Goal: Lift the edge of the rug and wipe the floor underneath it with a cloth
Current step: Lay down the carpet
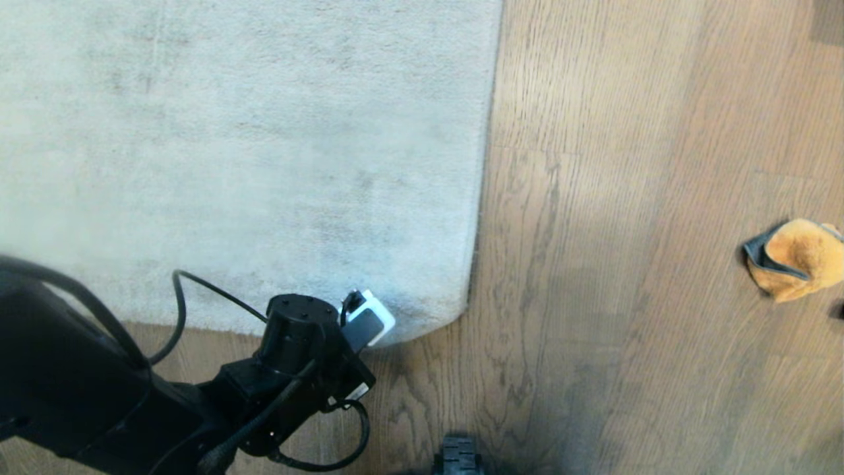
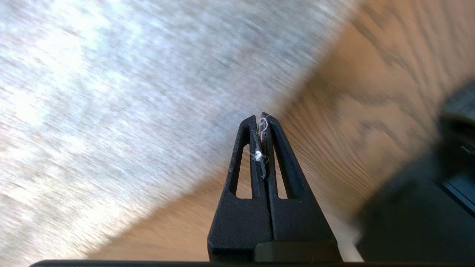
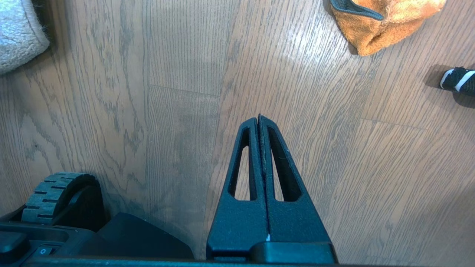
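Observation:
The pale rug (image 1: pixel 250 152) lies flat on the wooden floor (image 1: pixel 626 198), its rug edge (image 1: pixel 480 198) running down to a rounded corner (image 1: pixel 442 315). My left arm's wrist (image 1: pixel 310 330) hangs over the near border by that corner. In the left wrist view the left gripper (image 2: pixel 261 116) is shut, only lint threads between its fingers, its tips over the rug's border (image 2: pixel 237 122). The fluffy orange cloth (image 1: pixel 794 257) with dark trim lies on the floor at the far right, untouched. The right gripper (image 3: pixel 259 118) is shut and empty above bare floor, the cloth (image 3: pixel 382 22) beyond it.
A ridged wheel of my base (image 3: pixel 55 193) sits on the floor near the rug corner (image 3: pixel 18 33), and shows at the bottom of the head view (image 1: pixel 458 455). A small black-and-white striped object (image 3: pixel 458 79) lies near the cloth.

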Controlling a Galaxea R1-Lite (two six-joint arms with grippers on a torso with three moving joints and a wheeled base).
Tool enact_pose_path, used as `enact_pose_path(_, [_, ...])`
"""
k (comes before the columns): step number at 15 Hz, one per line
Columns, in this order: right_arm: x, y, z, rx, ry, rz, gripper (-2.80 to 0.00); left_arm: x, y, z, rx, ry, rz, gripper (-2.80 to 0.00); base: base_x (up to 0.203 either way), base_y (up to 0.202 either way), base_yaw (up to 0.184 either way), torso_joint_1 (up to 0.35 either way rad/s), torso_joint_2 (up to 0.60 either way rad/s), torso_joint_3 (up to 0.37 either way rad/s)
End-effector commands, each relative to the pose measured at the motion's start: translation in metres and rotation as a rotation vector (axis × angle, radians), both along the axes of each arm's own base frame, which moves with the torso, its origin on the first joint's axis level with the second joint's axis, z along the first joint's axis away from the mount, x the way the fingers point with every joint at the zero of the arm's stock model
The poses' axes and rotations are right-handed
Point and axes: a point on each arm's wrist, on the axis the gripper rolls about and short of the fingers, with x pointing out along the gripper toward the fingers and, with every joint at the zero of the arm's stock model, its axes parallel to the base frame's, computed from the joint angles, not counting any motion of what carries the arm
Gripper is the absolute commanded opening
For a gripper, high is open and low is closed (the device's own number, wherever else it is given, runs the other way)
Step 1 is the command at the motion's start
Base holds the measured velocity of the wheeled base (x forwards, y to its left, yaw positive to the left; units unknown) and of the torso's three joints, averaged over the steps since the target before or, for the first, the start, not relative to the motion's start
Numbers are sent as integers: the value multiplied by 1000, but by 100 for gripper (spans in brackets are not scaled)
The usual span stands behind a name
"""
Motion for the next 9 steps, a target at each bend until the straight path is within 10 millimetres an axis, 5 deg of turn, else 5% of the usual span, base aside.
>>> enact_pose_path(1, [0,0,0,-1,1,0,-280,7,4,1,-17,-9,3,-280,0,0,0,0,0,0])
enact_pose_path(9, [0,0,0,0,1,0,-280,16,4,-5,-43,-18,-72,-280,0,0,0,0,0,0])
